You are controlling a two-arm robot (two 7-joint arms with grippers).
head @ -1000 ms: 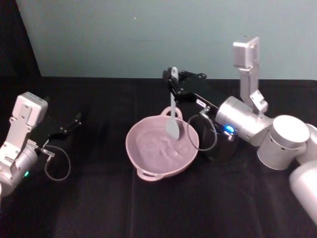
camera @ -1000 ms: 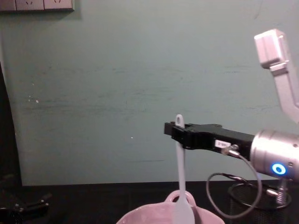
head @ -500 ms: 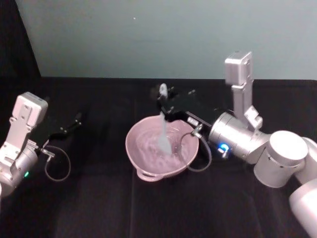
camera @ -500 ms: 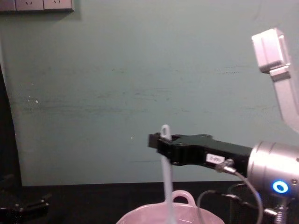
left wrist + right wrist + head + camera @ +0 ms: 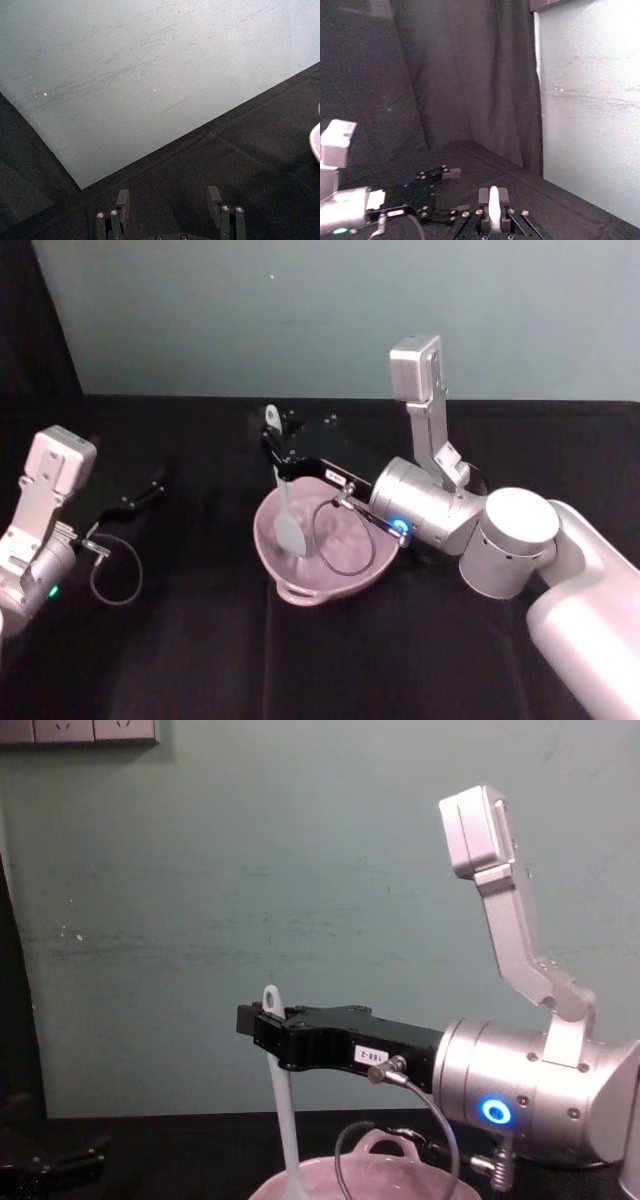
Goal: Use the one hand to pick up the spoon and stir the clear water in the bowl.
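Mid-stir, by the look of it. Right end effector [image 5: 273,444] clamped on the spoon [image 5: 284,510] near its top, blade down in the bowl [image 5: 300,592] mid-table [image 5: 200,660]. Left end effector [image 5: 150,485] parked far left, fingers apart, empty. Next, probably: sweep through the water [image 5: 345,540], staying off the rim.

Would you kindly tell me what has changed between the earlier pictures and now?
The right gripper, shut on the spoon, swept toward the robot's left, carrying its blade from the right side of the bowl to the left side. The bowl stayed put, and the left gripper stayed parked, open, on the robot's left.
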